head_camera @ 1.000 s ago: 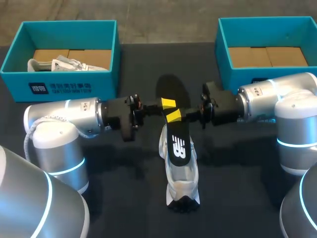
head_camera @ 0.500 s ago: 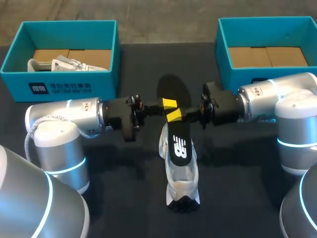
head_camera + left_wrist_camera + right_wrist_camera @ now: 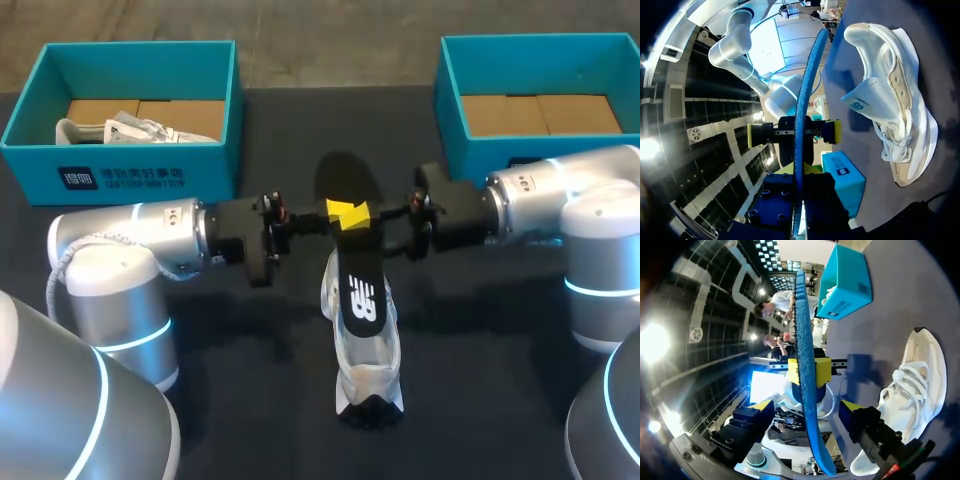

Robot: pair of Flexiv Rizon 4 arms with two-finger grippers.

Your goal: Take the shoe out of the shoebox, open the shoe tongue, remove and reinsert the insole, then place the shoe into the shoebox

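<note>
A black insole (image 3: 352, 250) slants over the table, its lower end in the air above the white shoe (image 3: 366, 352) at mid-table. My left gripper (image 3: 338, 212) is shut on the insole's middle from the left. My right gripper (image 3: 368, 222) stands open at the same spot from the right. In the right wrist view the insole (image 3: 802, 330) runs edge-on between my right gripper's (image 3: 806, 410) wide-apart fingers without touching them, with the shoe (image 3: 910, 390) on the table beside it. In the left wrist view the insole (image 3: 807, 80) sits edge-on in my left gripper (image 3: 799, 175), and the shoe (image 3: 890, 100) lies beside it.
A teal shoebox (image 3: 120, 170) at the back left holds another white shoe (image 3: 135, 128). A second teal shoebox (image 3: 450, 100) at the back right shows only its cardboard floor. Dark tabletop surrounds the shoe.
My right gripper has opened off the insole and drawn back slightly to the right. My left gripper keeps its hold; insole and shoe have barely shifted.
</note>
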